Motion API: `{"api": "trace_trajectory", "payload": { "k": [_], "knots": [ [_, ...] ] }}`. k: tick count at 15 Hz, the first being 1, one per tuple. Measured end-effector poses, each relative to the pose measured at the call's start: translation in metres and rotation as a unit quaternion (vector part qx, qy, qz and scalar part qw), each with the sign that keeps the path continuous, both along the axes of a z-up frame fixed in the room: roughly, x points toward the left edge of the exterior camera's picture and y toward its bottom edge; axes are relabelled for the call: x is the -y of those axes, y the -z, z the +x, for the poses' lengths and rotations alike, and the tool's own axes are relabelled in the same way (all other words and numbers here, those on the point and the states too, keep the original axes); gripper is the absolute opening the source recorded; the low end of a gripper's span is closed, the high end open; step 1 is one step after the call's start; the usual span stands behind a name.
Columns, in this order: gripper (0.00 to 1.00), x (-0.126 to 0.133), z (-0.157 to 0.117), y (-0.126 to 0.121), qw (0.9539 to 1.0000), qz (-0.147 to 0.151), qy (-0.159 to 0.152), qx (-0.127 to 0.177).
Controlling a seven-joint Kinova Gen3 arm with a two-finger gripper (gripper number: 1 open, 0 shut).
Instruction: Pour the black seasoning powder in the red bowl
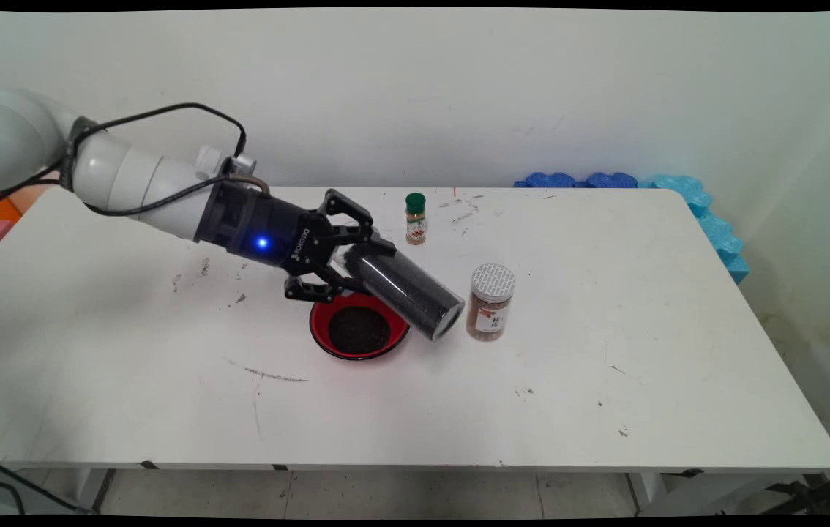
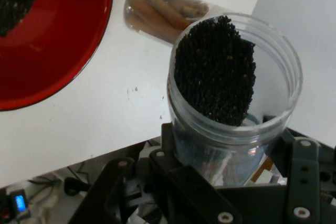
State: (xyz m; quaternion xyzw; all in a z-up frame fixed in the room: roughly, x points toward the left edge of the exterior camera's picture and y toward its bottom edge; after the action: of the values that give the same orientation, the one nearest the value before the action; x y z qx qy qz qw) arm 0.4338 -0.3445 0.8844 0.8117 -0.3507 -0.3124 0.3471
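My gripper (image 1: 345, 256) is shut on a clear open jar of black grains (image 1: 404, 291), held tilted with its base pointing down to the right. The jar's base hangs above the table between a red bowl (image 1: 319, 335) holding a heap of black grains and a brown-filled jar with a white lid (image 1: 491, 301). In the hand view the held jar (image 2: 231, 93) fills the centre with grains banked against one side, the gripper (image 2: 231, 177) clasps it near its mouth, the red bowl (image 2: 68, 51) lies at upper left, and the brown jar (image 2: 163, 14) sits beyond.
A small spice bottle with a green cap (image 1: 416, 218) stands behind the gripper. Blue foam pieces (image 1: 700, 208) line the table's far right corner. The white table (image 1: 642, 366) carries scuff marks and scattered specks.
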Motion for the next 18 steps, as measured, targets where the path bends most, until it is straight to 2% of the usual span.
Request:
{"api": "trace_trajectory", "payload": {
  "k": [5, 8, 12, 18],
  "knots": [
    [0.0, 0.001, -0.003, -0.015, 0.9975, -0.053, 0.034, 0.031],
    [0.0, 0.003, -0.007, -0.025, 0.9926, -0.094, 0.056, 0.053],
    [0.0, 0.005, -0.011, -0.036, 0.9833, -0.141, 0.08, 0.082],
    [0.0, 0.01, -0.017, -0.047, 0.9616, -0.207, 0.131, 0.124]
  ]
}}
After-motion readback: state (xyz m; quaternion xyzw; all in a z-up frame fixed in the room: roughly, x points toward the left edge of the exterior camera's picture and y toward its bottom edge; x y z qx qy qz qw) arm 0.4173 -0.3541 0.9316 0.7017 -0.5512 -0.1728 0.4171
